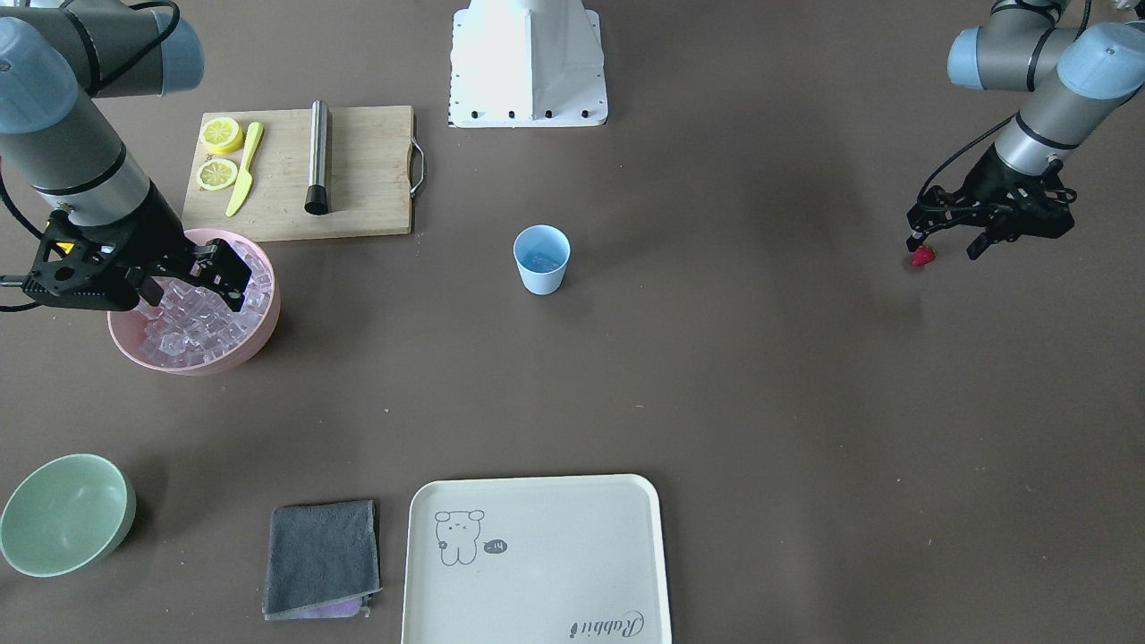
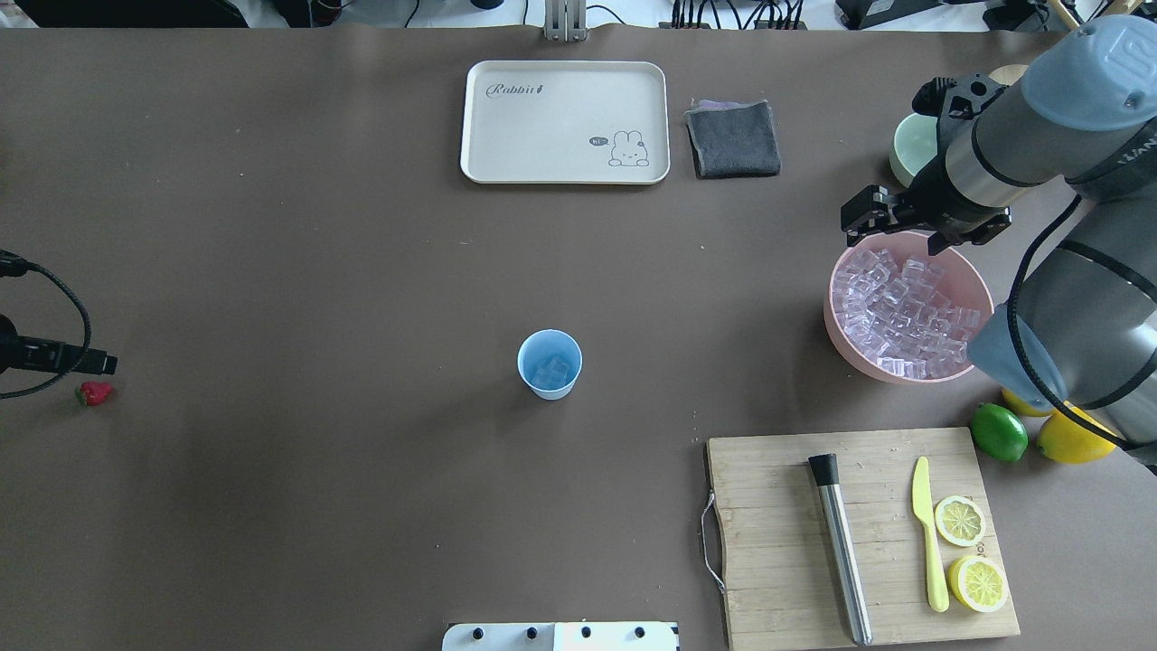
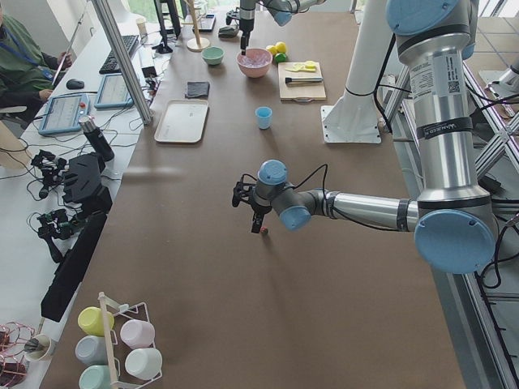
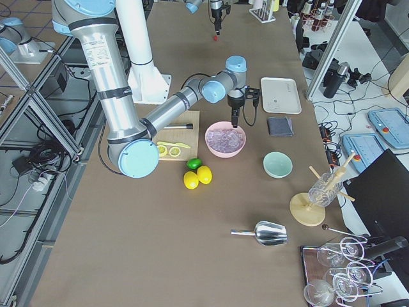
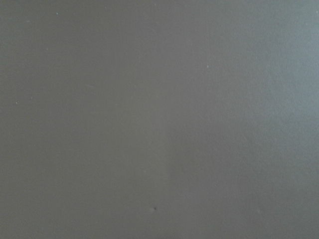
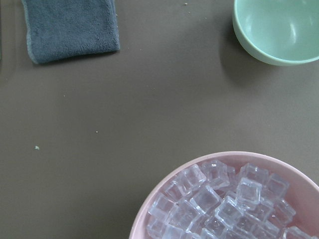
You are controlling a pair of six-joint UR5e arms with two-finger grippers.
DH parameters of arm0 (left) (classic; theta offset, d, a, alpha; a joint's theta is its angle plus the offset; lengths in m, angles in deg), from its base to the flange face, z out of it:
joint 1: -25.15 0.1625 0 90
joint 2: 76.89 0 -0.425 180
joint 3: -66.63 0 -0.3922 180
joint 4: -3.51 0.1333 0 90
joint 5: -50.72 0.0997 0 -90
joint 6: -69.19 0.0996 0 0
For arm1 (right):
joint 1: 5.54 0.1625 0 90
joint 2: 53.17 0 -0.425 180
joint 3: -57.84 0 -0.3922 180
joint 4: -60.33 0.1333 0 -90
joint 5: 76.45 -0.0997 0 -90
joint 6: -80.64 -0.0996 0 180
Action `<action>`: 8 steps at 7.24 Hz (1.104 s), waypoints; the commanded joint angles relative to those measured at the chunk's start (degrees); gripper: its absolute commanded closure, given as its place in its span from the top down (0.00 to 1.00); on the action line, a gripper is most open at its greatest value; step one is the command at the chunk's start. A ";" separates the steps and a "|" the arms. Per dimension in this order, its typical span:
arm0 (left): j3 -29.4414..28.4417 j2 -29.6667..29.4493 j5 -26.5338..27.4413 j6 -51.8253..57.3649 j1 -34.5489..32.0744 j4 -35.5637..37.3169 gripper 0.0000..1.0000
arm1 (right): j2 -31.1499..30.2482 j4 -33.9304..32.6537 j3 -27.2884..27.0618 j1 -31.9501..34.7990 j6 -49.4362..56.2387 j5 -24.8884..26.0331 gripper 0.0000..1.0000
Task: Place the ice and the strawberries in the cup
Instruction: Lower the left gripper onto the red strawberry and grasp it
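The light blue cup (image 1: pixel 541 259) (image 2: pixel 550 363) stands upright mid-table with a few ice cubes in it. Many more ice cubes (image 1: pixel 201 317) (image 2: pixel 904 312) (image 6: pixel 224 204) fill the pink bowl (image 2: pixel 841 339). My right gripper (image 1: pixel 183 286) (image 2: pixel 899 226) hangs open over the bowl's far side, with nothing between its fingers. The small red strawberry (image 1: pixel 923 256) (image 2: pixel 94 392) (image 3: pixel 263 231) lies on the table at my far left. My left gripper (image 1: pixel 944 246) is open just above it, one fingertip close beside it, not holding it. The left wrist view shows only bare table.
A wooden cutting board (image 2: pixel 777 542) carries two lemon halves, a yellow knife and a metal muddler. A lime (image 2: pixel 999 432) and lemons lie beside it. A green bowl (image 1: pixel 63 523), a grey cloth (image 1: pixel 322 555) and a cream tray (image 1: pixel 537 555) line the far edge.
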 commanded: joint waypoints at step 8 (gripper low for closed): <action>-4.22 1.24 2.15 0.17 4.05 -5.94 0.78 | 0.00 0.00 0.21 -0.06 -0.20 0.36 1.00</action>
